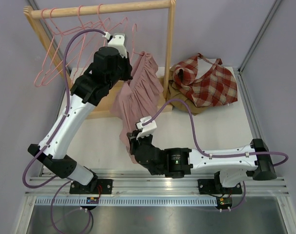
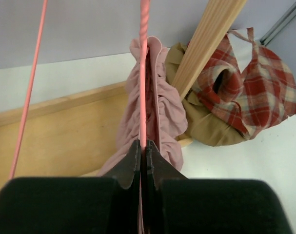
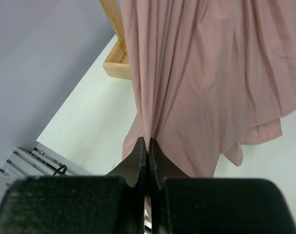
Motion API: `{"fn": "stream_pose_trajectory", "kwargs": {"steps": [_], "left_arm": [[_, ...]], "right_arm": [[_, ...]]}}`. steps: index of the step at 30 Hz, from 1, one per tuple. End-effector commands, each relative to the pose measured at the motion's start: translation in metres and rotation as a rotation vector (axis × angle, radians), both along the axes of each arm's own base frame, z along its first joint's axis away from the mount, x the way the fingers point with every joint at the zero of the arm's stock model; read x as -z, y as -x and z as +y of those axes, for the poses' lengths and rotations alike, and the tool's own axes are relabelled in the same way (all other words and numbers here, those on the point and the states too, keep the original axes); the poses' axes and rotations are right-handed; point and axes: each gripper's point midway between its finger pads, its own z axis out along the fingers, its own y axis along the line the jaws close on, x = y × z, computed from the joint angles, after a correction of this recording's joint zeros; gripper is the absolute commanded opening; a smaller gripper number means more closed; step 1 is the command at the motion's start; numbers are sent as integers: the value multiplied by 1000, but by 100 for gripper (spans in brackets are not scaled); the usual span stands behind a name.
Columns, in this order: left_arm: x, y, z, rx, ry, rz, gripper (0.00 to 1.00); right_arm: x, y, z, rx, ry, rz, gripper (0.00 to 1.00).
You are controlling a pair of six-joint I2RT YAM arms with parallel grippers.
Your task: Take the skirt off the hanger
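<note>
Left wrist: our left gripper [image 2: 143, 157] pinches the hanger [image 2: 143, 73] (hook cut off above); right wrist: our right gripper [image 3: 148, 152] clamps the skirt [image 3: 211, 73].

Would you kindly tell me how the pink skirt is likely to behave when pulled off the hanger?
The skirt falls in soft folds, so it is probably floppy and will trail behind the right gripper rather than keep shape. It looks thin, likely light. It is gathered in a bunch around the hanger, so it may snag.
</note>
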Motion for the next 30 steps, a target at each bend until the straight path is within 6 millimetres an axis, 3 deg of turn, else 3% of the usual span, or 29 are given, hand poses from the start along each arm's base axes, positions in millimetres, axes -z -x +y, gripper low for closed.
{"fn": "stream_pose_trajectory", "kwargs": {"steps": [1,4,8,9,11,14,15,16,19,20,23,25,27,28,30], "left_arm": [[-179,-19,56,-186,268,-561,0],[-186,-21,74,-269,267,-612,0],[-178,-12,125,-546,342,-680,0],[-183,-8,132,-579,397,-726,0],[-173,-6,146,-649,410,-726,0],[-171,-16,142,-620,419,-687,0],[-172,-17,137,-593,413,-676,0],[-185,-15,124,-504,423,-686,0],[-177,-11,102,-384,379,-596,0],[-171,-4,91,-312,355,-560,0],[-160,25,70,-165,302,-500,0],[-148,39,56,-81,253,-447,0],[-115,54,61,-72,171,-332,0],[-100,55,73,-132,138,-289,0],[-49,64,93,-211,52,-160,0]], "right_arm": [[85,80,-2,-238,222,132,0],[94,102,-3,-263,259,133,0],[99,134,-1,-287,303,112,0],[103,139,1,-293,323,107,0],[98,160,5,-344,335,94,0],[103,168,3,-339,361,91,0],[103,164,0,-315,360,82,0],[104,160,-5,-292,365,74,0],[83,133,-21,-185,352,18,0],[71,115,-28,-140,324,29,0],[50,85,-41,-117,280,17,0],[49,57,-52,-79,277,12,0],[35,37,-70,-22,261,-12,0],[35,30,-83,13,293,-28,0],[24,14,-109,113,284,-43,0]]}}
